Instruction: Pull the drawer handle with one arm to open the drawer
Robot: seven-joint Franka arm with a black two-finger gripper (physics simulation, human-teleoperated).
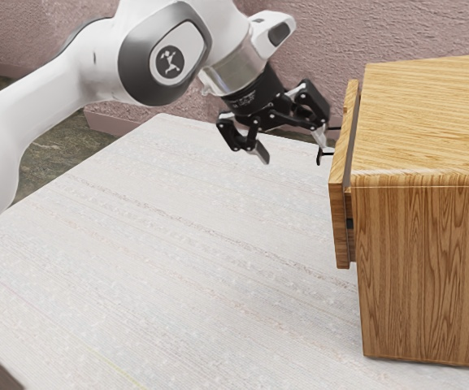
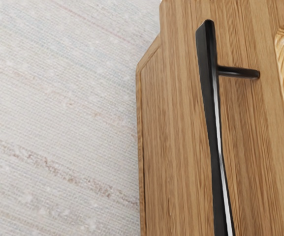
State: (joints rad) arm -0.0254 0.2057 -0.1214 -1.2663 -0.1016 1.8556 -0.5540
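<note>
- Exterior view: the gripper (image 1: pixel 291 145) hangs at the top edge of the wooden cabinet (image 1: pixel 425 244), which stands at the exterior view's right on the pale table (image 1: pixel 177 268).
- Its jaws are spread wide and hold nothing. One fingertip is out over the table, and the other is just beside the black drawer handle (image 1: pixel 323 153). I can't tell from here whether that one touches it.
- The drawer front (image 1: pixel 342 195) faces the arm. It sits a touch proud of the cabinet body, with a thin dark seam behind it, so I'd call the drawer barely cracked. There is no real opening to speak of.
- Wrist view: the handle (image 2: pixel 213 128) shows as a long, slim black bar running down the oak drawer front (image 2: pixel 176 147). A short post (image 2: pixel 237 73) holds it off the wood, and the table (image 2: pixel 58 123) lies beyond the panel's edge.
- The bar is close under the hand and lies lengthwise in front of it.
- My reading is that the arm is at the pulling step, with a fingertip at the handle and the drawer starting to come out.
- The next move calls for having that fingertip in the gap between bar and wood and drawing straight back, away from the cabinet.
- An angled pull could slip the pads along that smooth bar.
</note>
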